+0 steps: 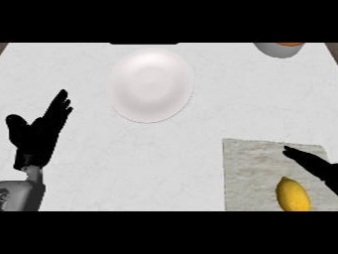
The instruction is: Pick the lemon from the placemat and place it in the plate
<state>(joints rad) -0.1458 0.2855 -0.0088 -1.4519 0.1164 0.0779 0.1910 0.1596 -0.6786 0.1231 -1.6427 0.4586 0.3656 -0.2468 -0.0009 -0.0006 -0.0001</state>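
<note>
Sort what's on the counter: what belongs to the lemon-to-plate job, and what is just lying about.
Belongs to the job:
lemon
placemat
plate
right hand, over the placemat beside the lemon

Just lying about:
bowl at the far edge, with something orange in it
left hand, resting open at the left

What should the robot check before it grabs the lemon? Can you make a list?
1. Lemon lies on the placemat: ok.
2. Right hand is open, its fingers straight above the placemat: ok.
3. Right hand is beside the lemon, not around it yet: not ok.
4. Plate has nothing on it: ok.
5. Left hand rests open at the left, away from the counter between lemon and plate: ok.
6. Bowl at the far right edge stands away from the plate: ok.
</note>
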